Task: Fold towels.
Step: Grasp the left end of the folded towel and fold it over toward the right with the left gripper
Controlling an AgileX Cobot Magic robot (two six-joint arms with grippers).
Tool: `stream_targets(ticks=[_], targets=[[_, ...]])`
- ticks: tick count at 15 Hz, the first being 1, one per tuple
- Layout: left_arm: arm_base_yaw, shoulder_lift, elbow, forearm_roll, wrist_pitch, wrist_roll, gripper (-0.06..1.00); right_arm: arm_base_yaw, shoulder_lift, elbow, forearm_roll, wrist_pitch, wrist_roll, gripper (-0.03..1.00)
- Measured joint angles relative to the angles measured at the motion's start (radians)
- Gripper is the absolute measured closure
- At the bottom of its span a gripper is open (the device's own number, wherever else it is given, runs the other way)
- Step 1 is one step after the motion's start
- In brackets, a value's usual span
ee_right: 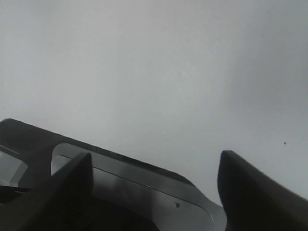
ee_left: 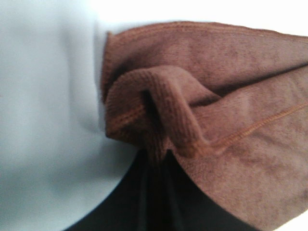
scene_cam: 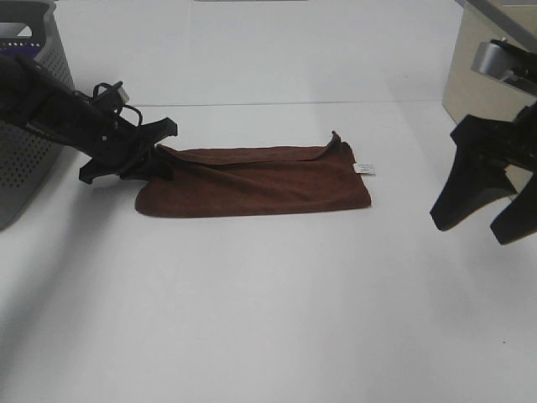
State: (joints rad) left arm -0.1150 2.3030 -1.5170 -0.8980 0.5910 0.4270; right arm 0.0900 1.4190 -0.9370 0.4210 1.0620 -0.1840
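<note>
The dark reddish-brown towel (scene_cam: 260,180) lies folded into a long strip on the white table, with a small white tag (scene_cam: 363,169) at its right end. My left gripper (scene_cam: 158,158) is shut on the towel's left end. In the left wrist view the cloth (ee_left: 202,106) is bunched and pinched between the dark fingers (ee_left: 156,192). My right gripper (scene_cam: 474,227) is open and empty. It hangs above the table, well to the right of the towel. The right wrist view shows its two fingertips (ee_right: 245,192) spread over bare table.
A grey perforated basket (scene_cam: 25,126) stands at the far left behind my left arm. A beige box (scene_cam: 478,75) stands at the back right. The white table (scene_cam: 268,319) stretches bare in front of the towel.
</note>
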Motion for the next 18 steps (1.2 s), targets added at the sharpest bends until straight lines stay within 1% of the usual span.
stream_targets(ticks=[1, 3, 5, 6, 7, 8, 11, 14, 16, 17, 18], targets=[[0.000, -0.030, 0.000, 0.008, 0.005, -0.003, 0.92, 0.000, -0.040, 0.042, -0.004, -0.007, 0.000, 0.26], [0.000, -0.098, -0.025, 0.014, 0.027, -0.032, 0.92, 0.000, -0.106, 0.118, -0.028, -0.068, 0.000, 0.26], [-0.008, -0.126, -0.091, 0.015, 0.096, -0.084, 0.92, 0.000, -0.136, 0.150, -0.044, -0.133, 0.000, 0.26], [-0.028, -0.127, -0.133, 0.016, 0.118, -0.114, 0.92, 0.000, -0.138, 0.154, -0.045, -0.158, 0.000, 0.26], [-0.040, -0.127, -0.148, 0.016, 0.123, -0.126, 0.92, 0.000, -0.138, 0.154, -0.045, -0.162, 0.000, 0.26], [-0.075, -0.127, -0.186, 0.016, 0.122, -0.152, 0.92, 0.000, -0.138, 0.154, -0.045, -0.169, 0.000, 0.26], [-0.195, -0.107, -0.276, 0.016, 0.062, -0.211, 0.92, 0.000, -0.138, 0.154, -0.045, -0.181, 0.000, 0.26], [-0.294, -0.006, -0.364, 0.016, 0.000, -0.257, 0.92, 0.000, -0.138, 0.154, -0.045, -0.181, 0.000, 0.26], [-0.344, 0.072, -0.428, 0.021, -0.036, -0.285, 0.92, 0.000, -0.138, 0.154, -0.042, -0.181, 0.000, 0.26], [-0.364, 0.104, -0.456, 0.022, -0.057, -0.302, 0.90, 0.000, -0.138, 0.154, -0.042, -0.181, 0.000, 0.26], [-0.377, 0.128, -0.482, 0.022, -0.067, -0.320, 0.87, 0.000, -0.138, 0.154, -0.042, -0.181, 0.000, 0.26]])
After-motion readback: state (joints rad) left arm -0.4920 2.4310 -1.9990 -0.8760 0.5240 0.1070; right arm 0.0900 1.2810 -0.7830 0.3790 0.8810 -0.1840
